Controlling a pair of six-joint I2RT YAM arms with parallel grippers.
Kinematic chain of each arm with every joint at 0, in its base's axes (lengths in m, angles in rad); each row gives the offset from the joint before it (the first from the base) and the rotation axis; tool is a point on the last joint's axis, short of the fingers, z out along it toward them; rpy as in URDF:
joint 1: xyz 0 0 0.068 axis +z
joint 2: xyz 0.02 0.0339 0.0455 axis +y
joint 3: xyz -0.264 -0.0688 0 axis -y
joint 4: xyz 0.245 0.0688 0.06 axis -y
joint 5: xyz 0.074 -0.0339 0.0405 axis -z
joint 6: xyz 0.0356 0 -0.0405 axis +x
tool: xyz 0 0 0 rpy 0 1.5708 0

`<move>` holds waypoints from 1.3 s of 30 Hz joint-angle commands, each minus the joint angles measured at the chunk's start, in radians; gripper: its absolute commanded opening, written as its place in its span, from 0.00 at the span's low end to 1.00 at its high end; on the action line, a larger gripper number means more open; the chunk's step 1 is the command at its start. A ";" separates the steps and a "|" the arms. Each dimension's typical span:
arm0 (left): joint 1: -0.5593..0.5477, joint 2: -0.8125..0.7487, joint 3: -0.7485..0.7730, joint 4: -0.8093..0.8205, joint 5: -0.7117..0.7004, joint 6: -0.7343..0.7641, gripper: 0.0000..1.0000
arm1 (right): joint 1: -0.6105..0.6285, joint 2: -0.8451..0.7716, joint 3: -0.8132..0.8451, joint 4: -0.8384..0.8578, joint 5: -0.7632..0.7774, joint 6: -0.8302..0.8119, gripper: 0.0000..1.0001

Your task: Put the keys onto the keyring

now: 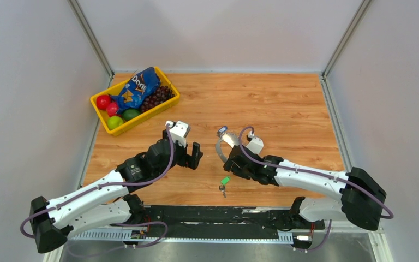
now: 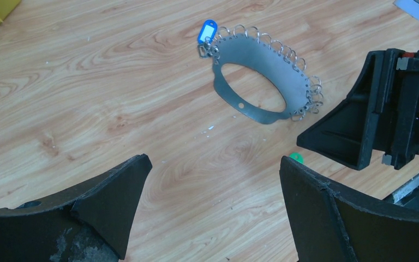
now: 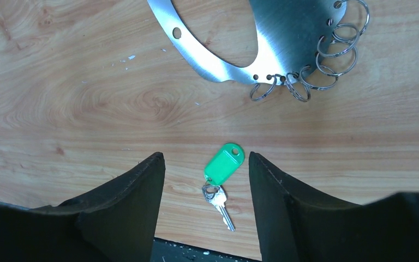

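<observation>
The keys (image 3: 218, 192), one small silvery key on a ring with a green tag (image 3: 225, 164), lie flat on the wood near the table's front edge (image 1: 225, 183). My right gripper (image 3: 206, 158) hovers over them, open; both black fingers straddle the bunch without touching it. The keyring (image 3: 289, 33), a shiny crescent plate fringed with small rings and carrying a blue tag (image 2: 207, 31), lies just beyond (image 1: 228, 143). My left gripper (image 2: 214, 161) is wide open over bare wood, left of the keyring (image 2: 267, 54), holding nothing (image 1: 195, 155).
A yellow basket (image 1: 101, 117) with a blue chips bag (image 1: 136, 87), grapes and apples sits at the back left. White walls enclose the table on three sides. A black rail (image 1: 213, 210) runs along the front edge close in front of the keys.
</observation>
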 commanded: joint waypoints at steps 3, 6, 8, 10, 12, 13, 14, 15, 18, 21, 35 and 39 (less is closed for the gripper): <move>-0.003 -0.011 -0.006 0.047 0.025 -0.016 1.00 | 0.004 0.043 -0.018 0.059 0.047 0.116 0.56; -0.002 -0.010 -0.010 0.050 0.027 -0.016 1.00 | 0.003 0.063 -0.025 0.062 0.071 0.141 0.53; -0.002 -0.007 -0.010 0.052 0.026 -0.016 1.00 | 0.000 0.075 -0.027 0.063 0.085 0.152 0.52; -0.003 -0.003 -0.010 0.052 0.030 -0.016 1.00 | -0.004 0.091 -0.024 0.064 0.093 0.157 0.50; -0.003 0.000 -0.010 0.052 0.033 -0.016 1.00 | -0.011 0.103 -0.028 0.065 0.096 0.170 0.49; -0.003 0.003 -0.009 0.052 0.034 -0.014 1.00 | -0.013 0.108 -0.030 0.065 0.101 0.177 0.48; -0.003 0.005 -0.009 0.052 0.034 -0.014 1.00 | -0.017 0.113 -0.031 0.065 0.105 0.184 0.47; -0.003 0.007 -0.008 0.051 0.034 -0.015 1.00 | -0.021 0.117 -0.032 0.066 0.106 0.190 0.47; -0.002 0.009 -0.008 0.052 0.033 -0.015 1.00 | -0.028 0.128 -0.025 0.068 0.118 0.192 0.46; -0.003 0.014 -0.007 0.055 0.034 -0.013 1.00 | -0.036 0.138 -0.024 0.069 0.130 0.204 0.44; -0.003 0.036 -0.002 0.059 0.028 -0.012 1.00 | -0.067 0.195 -0.011 0.090 0.167 0.227 0.32; -0.003 0.049 0.001 0.054 0.026 -0.011 1.00 | -0.070 0.209 -0.009 0.096 0.165 0.230 0.25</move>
